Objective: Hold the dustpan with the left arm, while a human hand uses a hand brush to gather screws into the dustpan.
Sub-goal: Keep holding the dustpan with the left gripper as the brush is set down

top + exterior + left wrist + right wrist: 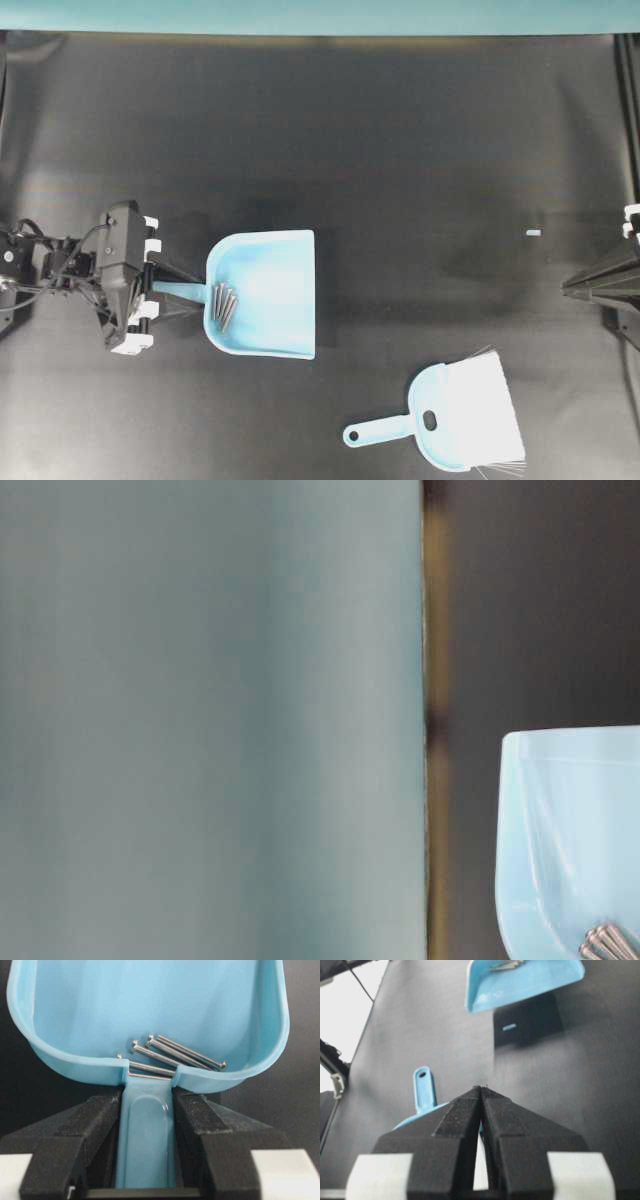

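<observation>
While the left gripper [146,1110] clamped the dustpan [268,290] handle, the screws [224,303] lay inside at the pan's rear.
Right gripper [481,1091] sat with jaws closed, empty; the hand brush [458,418] rested on the table [400,150], well apart.

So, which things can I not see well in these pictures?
- Dustpan, table-level view: cut off by the right and bottom edges.
- Brush, right wrist view: mostly hidden behind the right gripper.
- Small pale speck, overhead view: too small to identify.
</observation>
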Motion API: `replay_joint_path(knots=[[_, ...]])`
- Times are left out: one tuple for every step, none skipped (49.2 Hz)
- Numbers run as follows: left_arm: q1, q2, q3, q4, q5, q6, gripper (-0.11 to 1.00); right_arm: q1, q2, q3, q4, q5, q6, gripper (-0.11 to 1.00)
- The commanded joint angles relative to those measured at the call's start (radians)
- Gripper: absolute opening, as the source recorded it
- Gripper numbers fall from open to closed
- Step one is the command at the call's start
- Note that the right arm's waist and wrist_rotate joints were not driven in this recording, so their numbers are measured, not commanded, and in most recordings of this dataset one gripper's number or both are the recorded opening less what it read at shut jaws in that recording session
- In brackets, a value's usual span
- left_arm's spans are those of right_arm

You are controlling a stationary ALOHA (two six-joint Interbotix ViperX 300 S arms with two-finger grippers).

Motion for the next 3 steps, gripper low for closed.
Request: replay_joint_path(knots=[[-0.002, -0.003, -0.012, 0.002, -0.008, 0.002, 0.31, 0.000, 0.005, -0.005, 0.002, -0.006, 0.000, 0.00], [-0.002, -0.003, -0.014, 0.002, -0.008, 0.002, 0.31, 0.000, 0.005, -0.003, 0.002, -0.006, 0.002, 0.00], [-0.002, -0.003, -0.014, 0.002, -0.008, 0.002, 0.31, 0.000, 0.005, -0.005, 0.002, -0.006, 0.000, 0.00]])
